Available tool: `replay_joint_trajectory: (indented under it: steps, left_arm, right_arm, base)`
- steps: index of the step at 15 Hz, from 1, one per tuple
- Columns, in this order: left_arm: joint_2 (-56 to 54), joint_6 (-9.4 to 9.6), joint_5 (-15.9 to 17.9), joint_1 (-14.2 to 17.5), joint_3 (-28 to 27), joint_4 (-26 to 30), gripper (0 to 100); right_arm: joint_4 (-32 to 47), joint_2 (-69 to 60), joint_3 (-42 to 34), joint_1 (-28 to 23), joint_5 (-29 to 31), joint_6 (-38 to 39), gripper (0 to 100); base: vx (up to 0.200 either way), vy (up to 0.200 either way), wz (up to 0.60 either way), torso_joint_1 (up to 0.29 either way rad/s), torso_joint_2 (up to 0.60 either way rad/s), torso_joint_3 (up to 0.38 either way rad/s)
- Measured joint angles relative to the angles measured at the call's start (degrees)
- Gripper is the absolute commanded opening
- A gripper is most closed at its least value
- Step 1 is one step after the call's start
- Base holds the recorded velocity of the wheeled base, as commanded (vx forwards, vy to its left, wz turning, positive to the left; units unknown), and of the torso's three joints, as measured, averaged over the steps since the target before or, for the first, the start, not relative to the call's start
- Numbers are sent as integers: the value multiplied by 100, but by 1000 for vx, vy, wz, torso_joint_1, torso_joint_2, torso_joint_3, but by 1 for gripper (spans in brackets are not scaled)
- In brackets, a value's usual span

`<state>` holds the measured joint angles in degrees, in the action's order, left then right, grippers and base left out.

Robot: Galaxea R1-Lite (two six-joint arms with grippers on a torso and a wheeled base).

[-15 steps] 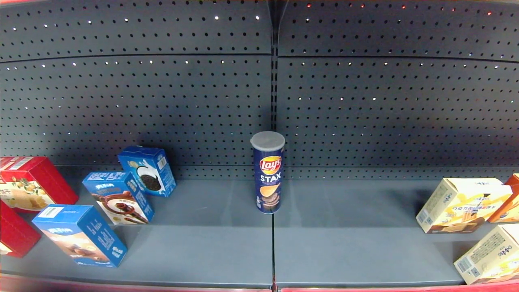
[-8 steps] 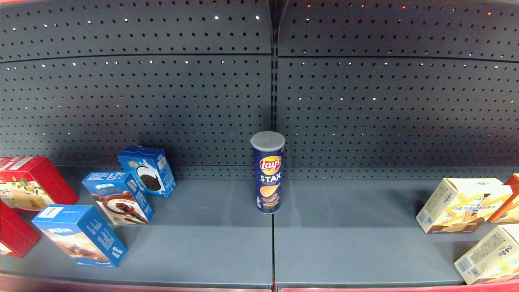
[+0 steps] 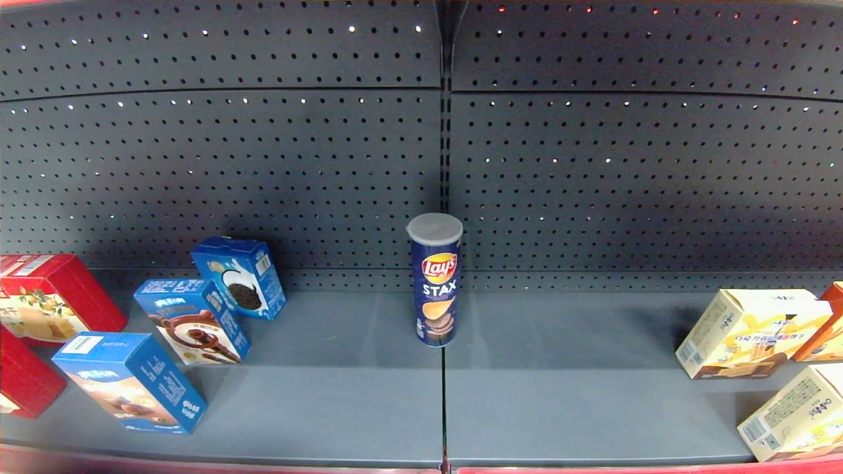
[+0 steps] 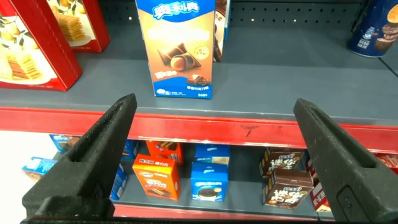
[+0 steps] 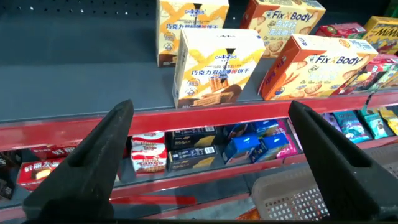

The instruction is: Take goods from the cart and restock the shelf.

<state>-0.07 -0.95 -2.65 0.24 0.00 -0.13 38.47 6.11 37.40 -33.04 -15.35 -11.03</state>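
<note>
A dark blue chips can point(image 3: 435, 280) with a grey lid stands upright at the middle of the grey shelf point(image 3: 560, 395), close to the pegboard back. My left gripper point(image 4: 214, 102) is open and empty in front of the shelf's red edge, facing a blue cookie box point(image 4: 180, 50). The can point(image 4: 376, 28) shows at the far side of that view. My right gripper point(image 5: 211, 106) is open and empty too, facing a yellow wafer box point(image 5: 214, 68). A grey mesh cart basket point(image 5: 298, 199) lies low beside it.
Three blue boxes point(image 3: 192, 320) and red boxes point(image 3: 49, 296) stand at the shelf's left. Yellow boxes point(image 3: 751, 332) stand at its right, with orange boxes point(image 5: 311, 65) beyond. The lower shelf point(image 4: 205, 180) holds several small packs. Bare board surrounds the can.
</note>
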Motion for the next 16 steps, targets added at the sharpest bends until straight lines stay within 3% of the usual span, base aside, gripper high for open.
replay_joint_trajectory:
  steps: [13,16]
  left_arm:
    - [0,-27,-6,0,0,-2,100]
    - [0,-27,-6,0,0,0,100]
  right_arm:
    - [-71,-217,-221,300,-27,-71,100]
    - [-77,-239,-205,308,-57,-73,100]
  base:
    - [0,0,0,0,0,0]
    - [-200,0,0,7,2,2]
